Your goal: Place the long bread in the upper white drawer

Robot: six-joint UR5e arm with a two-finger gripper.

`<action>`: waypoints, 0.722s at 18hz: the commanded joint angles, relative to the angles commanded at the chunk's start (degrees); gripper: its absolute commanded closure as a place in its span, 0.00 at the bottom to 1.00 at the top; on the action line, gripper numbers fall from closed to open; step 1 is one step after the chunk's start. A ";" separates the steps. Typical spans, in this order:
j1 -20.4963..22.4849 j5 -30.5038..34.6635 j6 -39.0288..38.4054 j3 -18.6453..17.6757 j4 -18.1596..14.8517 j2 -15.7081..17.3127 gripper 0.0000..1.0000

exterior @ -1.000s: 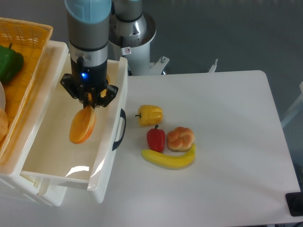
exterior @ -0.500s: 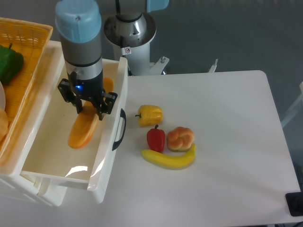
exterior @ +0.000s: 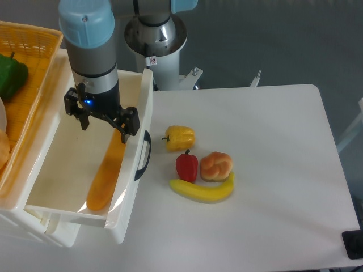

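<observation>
The long bread (exterior: 105, 178) is down in the upper white drawer (exterior: 62, 209), lying lengthwise along the right-hand wall, its near end close to the front corner and its far end tucked under the gripper (exterior: 102, 116). The jaws look spread apart, fingers splayed to either side above the loaf's upper end, and nothing seems pinched between them, so I'd call that a release. The bread appears to rest on the drawer floor on its own. On that reading the main job is all but done: the loaf is inside the right compartment, and what's left is only for the arm to lift clear. The drawer stands pulled out, dark handle (exterior: 144, 154) facing the table, where the yellow pepper (exterior: 180, 137), red pepper (exterior: 187, 165), knotted bun (exterior: 216, 166) and banana (exterior: 203, 190) sit untouched, well apart from the action
</observation>
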 joint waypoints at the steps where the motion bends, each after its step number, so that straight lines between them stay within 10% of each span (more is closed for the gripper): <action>1: 0.79 0.00 0.70 0.96 -0.09 0.09 0.00; 13: 19.15 0.44 26.34 0.80 0.35 -1.57 0.00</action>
